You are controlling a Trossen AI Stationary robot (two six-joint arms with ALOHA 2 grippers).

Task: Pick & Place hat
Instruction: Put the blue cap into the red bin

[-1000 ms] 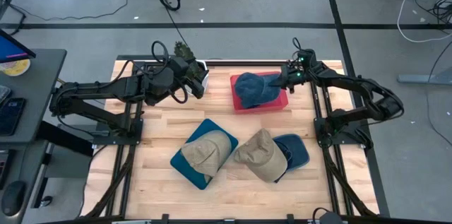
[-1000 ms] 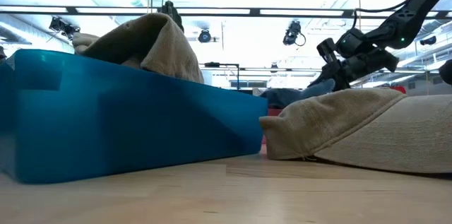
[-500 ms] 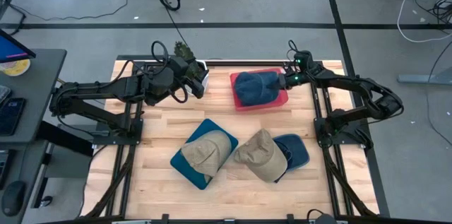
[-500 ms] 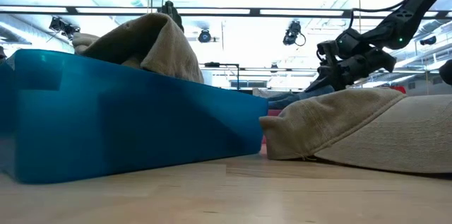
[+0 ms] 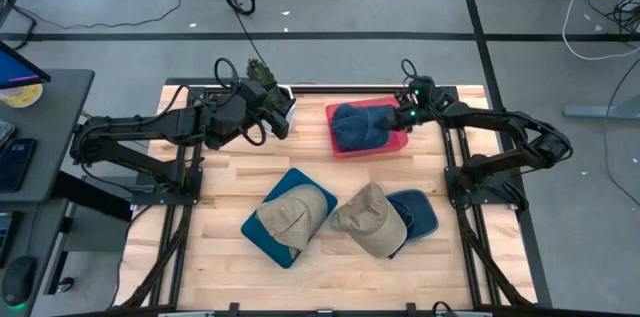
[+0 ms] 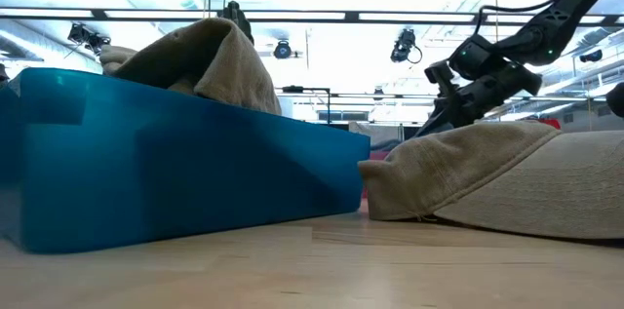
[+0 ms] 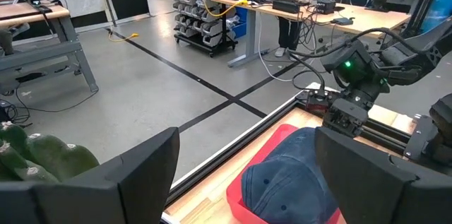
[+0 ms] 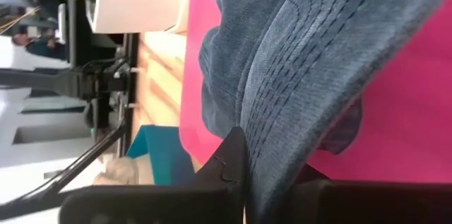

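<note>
High view: a wooden table (image 5: 225, 187) seen from straight above, with an arm at each far side.
Landmark: a red tray (image 5: 344, 144) at the table's far edge, between the two arms.
Hat: a blue denim cap (image 5: 358, 125) lies in the red tray, covering most of it.
Right gripper (image 5: 402, 115): at the tray's right edge, down at the cap's brim. In the right wrist view the denim (image 8: 311, 61) fills part of the frame and runs between the dark fingers (image 8: 229, 164), which are clamped on it.
Left gripper (image 5: 283, 115): held above the table, left of the red tray and apart from it; its fingers (image 7: 134, 174) are spread wide in the left wrist view, nothing between them.
Other hats: nearer than the red tray, one tan cap (image 5: 292, 214) sits in a blue bin (image 5: 270, 240); a second tan cap (image 5: 368, 219) overlaps another blue cap (image 5: 421, 215).
Hard to make out: in the low view the blue bin and tan caps block most of the red tray.
</note>
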